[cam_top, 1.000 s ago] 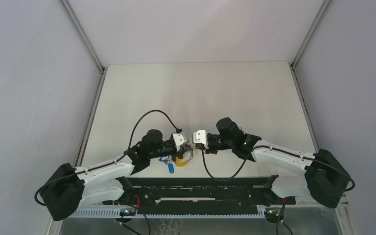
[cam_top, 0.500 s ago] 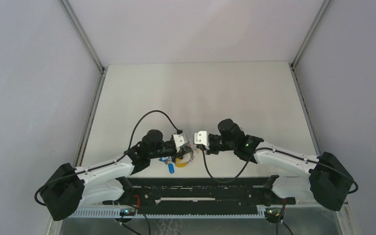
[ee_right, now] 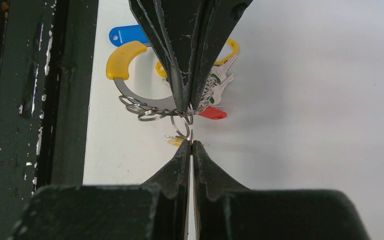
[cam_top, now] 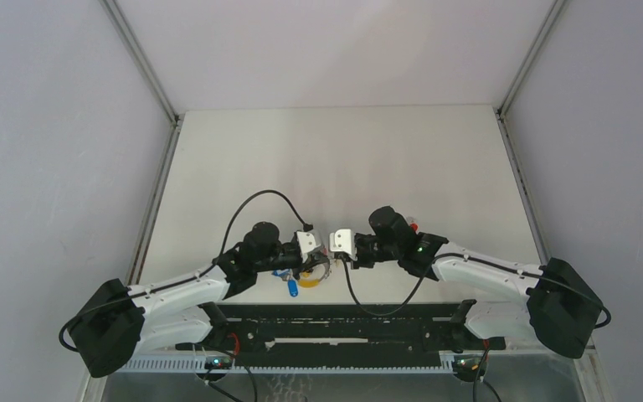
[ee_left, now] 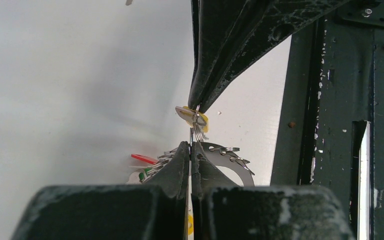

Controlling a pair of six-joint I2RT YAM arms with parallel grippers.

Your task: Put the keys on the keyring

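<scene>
Threading in hand: left tool (ee_left: 190, 145) pinches the keyring (ee_left: 227, 164); right tool (ee_right: 190, 145) pinches the yellow key (ee_left: 194, 117); next, likely, a fine push slipping key onto keyring.

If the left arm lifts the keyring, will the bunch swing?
Likely swings: the bunch hangs from the keyring on loose split rings. The flat grey ring looks stiff, but may pivot in the narrow pinch of the left gripper.

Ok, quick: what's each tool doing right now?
Left tool: closed, holding the keyring.
Right tool: closed, holding the yellow key.
</scene>
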